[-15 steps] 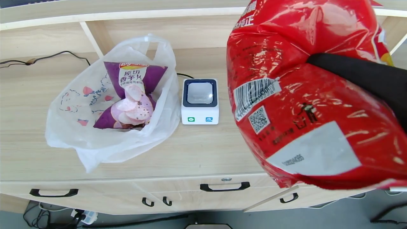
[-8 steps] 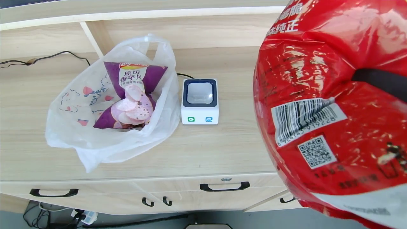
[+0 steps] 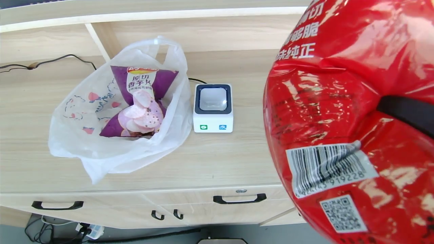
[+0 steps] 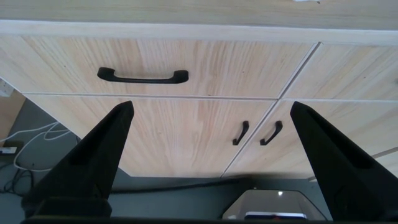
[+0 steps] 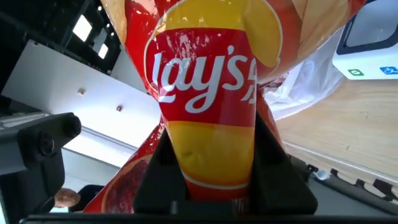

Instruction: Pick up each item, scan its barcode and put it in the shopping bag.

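A big red chip bag (image 3: 349,112) hangs close in front of the head view on the right, its barcode (image 3: 329,167) facing the camera. My right gripper (image 5: 214,171) is shut on the bag's middle, and one black finger (image 3: 405,113) presses a crease into it. The white scanner (image 3: 213,107) stands mid-counter, left of the bag. Further left, the open white shopping bag (image 3: 84,135) holds a purple chip bag (image 3: 140,101). My left gripper (image 4: 211,155) is open and holds nothing, low in front of the drawers.
The wooden counter (image 3: 220,159) has drawers with black handles (image 3: 240,199) along its front. A black cable (image 3: 51,61) runs along the back left. A raised shelf ledge (image 3: 135,15) borders the counter's rear.
The red chip bag has swung to the right and nearer the head camera, its barcode sliding down the picture. Scanner and shopping bag have stayed put.
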Motion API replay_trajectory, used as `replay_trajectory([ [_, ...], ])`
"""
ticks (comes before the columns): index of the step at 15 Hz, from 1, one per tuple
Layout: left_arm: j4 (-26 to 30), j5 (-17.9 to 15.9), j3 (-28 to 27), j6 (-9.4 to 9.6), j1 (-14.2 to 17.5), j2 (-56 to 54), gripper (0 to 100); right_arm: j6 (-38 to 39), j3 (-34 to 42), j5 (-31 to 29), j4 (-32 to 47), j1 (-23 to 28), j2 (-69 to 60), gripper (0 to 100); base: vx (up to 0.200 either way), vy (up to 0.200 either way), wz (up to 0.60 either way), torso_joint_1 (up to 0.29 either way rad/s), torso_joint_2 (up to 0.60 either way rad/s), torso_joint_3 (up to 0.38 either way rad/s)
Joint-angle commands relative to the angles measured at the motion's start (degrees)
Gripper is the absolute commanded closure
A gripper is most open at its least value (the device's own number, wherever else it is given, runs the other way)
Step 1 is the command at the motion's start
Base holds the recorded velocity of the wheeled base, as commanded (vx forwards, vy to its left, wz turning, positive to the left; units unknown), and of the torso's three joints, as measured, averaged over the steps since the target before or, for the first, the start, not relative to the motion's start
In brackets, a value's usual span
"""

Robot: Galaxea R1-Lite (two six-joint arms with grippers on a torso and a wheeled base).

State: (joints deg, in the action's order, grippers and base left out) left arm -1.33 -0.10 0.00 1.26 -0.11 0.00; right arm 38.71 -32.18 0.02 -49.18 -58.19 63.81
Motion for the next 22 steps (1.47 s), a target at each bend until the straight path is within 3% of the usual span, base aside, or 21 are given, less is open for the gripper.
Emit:
replay_trajectory([
  [1, -0.1, 0.0, 0.0, -0.03, 0.0, 0.1, 0, -6.9, -1.0, -0.1, 1.6, 5.5, 1.7, 100, 0.0, 0.0, 0.0, 0.0, 0.0, 0.0],
  [3, 0.0, 0.0, 0.0, -0.11, 0.0, 0.1, 0, -23.9, -0.4, -1.4, 4.2, 13.5, 1.1, 100, 0.0, 0.0, 0.0, 0.0, 0.0, 0.0],
  [4, -0.1, 0.0, 0.0, -0.11, 0.0, 0.1, 0, -26.8, -0.2, -1.9, 4.6, 14.6, 0.8, 100, 0.0, 0.0, 0.0, 0.0, 0.0, 0.0],
  [6, 0.0, 0.0, 0.0, -0.11, 0.0, 0.1, 0, -40.4, -2.9, -2.7, 10.5, 20.4, -0.5, 100, 0.0, 0.0, 0.0, 0.0, 0.0, 0.0],
  [11, 0.2, 0.0, 0.0, -0.03, 0.0, 0.1, 0, -52.4, -12.8, -9.1, 15.0, 21.2, 3.6, 100, 0.0, 0.0, 0.0, 0.0, 0.0, 0.0],
  [13, 0.2, 0.0, 0.0, -0.03, 0.0, 0.1, 0, -54.1, -11.7, -10.5, 14.7, 24.2, 3.8, 100, -0.2, 0.0, 0.0, 0.0, 0.0, 0.005],
  [17, 0.2, 0.0, 0.0, 0.06, 0.0, 0.1, 0, -55.1, -7.1, -10.7, 14.7, 24.6, 1.2, 100, -0.15, 0.0, 0.0, 0.009, 0.01, -0.002],
  [19, 0.3, 0.0, 0.0, 0.15, -0.1, 0.1, 0, -54.8, -7.6, -11.7, 14.8, 28.9, 1.0, 100, 0.0, 0.0, 0.0, 0.0, 0.0, 0.0],
  [22, 0.3, 0.0, 0.0, 0.15, -0.1, 0.1, 0, -54.3, -13.3, -11.4, 15.2, 29.8, 2.5, 100, 0.0, 0.133, 0.0, 0.011, 0.01, 0.0],
])
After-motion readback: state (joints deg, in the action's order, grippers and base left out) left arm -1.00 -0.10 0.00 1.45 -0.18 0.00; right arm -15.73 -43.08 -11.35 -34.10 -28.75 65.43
